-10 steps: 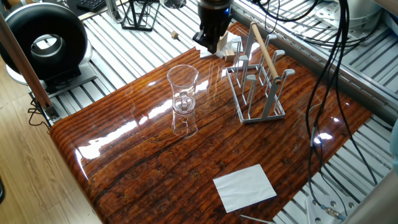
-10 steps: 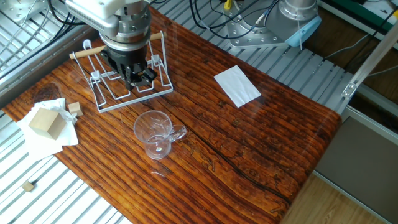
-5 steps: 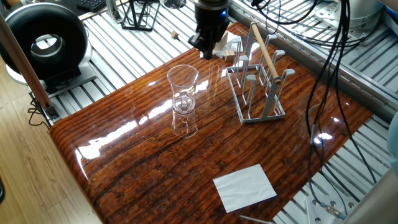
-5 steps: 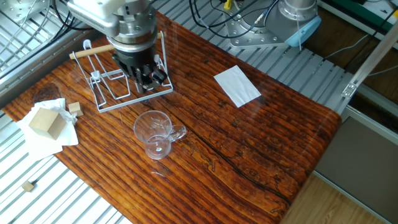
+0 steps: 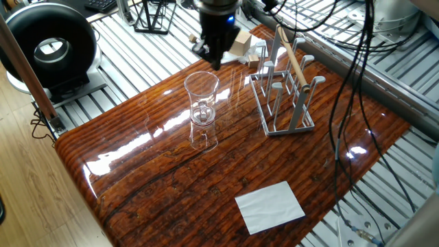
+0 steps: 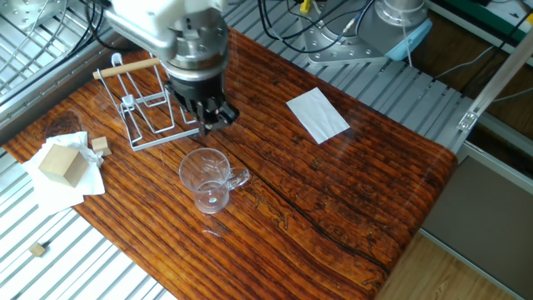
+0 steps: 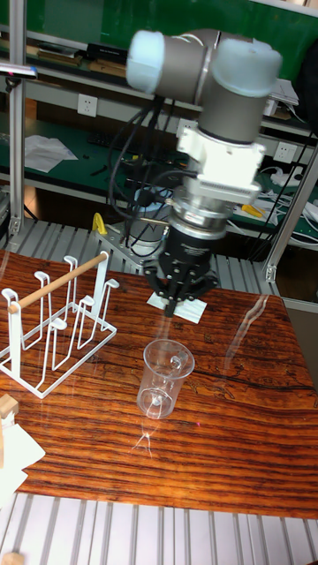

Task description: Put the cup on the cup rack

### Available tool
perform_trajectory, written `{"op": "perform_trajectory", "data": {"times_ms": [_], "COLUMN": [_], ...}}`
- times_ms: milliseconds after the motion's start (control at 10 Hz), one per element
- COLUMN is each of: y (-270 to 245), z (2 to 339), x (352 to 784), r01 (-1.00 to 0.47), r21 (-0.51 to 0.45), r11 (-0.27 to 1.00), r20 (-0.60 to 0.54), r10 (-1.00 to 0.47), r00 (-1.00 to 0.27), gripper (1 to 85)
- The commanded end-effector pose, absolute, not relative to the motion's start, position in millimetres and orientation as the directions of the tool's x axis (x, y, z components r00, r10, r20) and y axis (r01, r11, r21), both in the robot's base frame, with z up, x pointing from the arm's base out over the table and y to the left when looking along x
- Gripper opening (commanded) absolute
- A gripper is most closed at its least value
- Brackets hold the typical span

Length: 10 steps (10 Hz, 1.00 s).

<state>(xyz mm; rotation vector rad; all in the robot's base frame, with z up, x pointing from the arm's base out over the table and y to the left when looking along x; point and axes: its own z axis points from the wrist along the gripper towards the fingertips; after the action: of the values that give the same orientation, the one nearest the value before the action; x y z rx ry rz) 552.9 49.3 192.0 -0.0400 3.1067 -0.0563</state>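
The task had hardly begun. The clear, colourless cup with a side handle (image 5: 202, 97) stood upright on the glossy, dark-grained wooden tabletop (image 5: 158, 192), well short of the small grey wire cup rack with upright pegs and a light wooden rod handle (image 5: 287, 89), which stood apart from it nearer the far edge. Nothing hung on any peg. The robot's black two-finger gripper (image 7: 175, 302) hovered above and just behind the cup, pointing down, without touching it; in the other fixed view it sat between the rack (image 6: 146, 104) and the cup (image 6: 208, 179). Its fingers looked set fairly close together with nothing between them, though the pictures did not show the gap clearly enough to call it wide or narrow, so I cannot tell. What remained, as I judged it, was everything: grasping the cup, lifting, turning it mouth-down and setting it over a peg.

As for containers, the cup (image 7: 163, 378) was empty (only reflections and the handle showed through the wall). The rack held nothing. Off to the side lay a white sheet of paper (image 5: 269, 206) on the tabletop, and a pale wooden block (image 6: 62, 162) rested on crumpled white paper near the table's corner.
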Motion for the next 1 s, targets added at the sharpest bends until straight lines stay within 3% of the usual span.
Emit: {"op": "perform_trajectory", "data": {"times_ms": [0, 400, 900], "y": [69.6, 83.5, 100.3], "z": [188.7, 185.6, 180.0], "x": [554.1, 553.8, 551.9], "r01": [0.013, 0.054, 0.130], "r21": [-0.054, -0.003, -0.019], "r11": [0.998, 0.999, 0.991], "r20": [-0.039, -0.037, -0.047], "r10": [0.011, 0.054, 0.129], "r00": [-0.999, -0.998, -0.991], "gripper": [1.3, 1.3, 1.3]}}
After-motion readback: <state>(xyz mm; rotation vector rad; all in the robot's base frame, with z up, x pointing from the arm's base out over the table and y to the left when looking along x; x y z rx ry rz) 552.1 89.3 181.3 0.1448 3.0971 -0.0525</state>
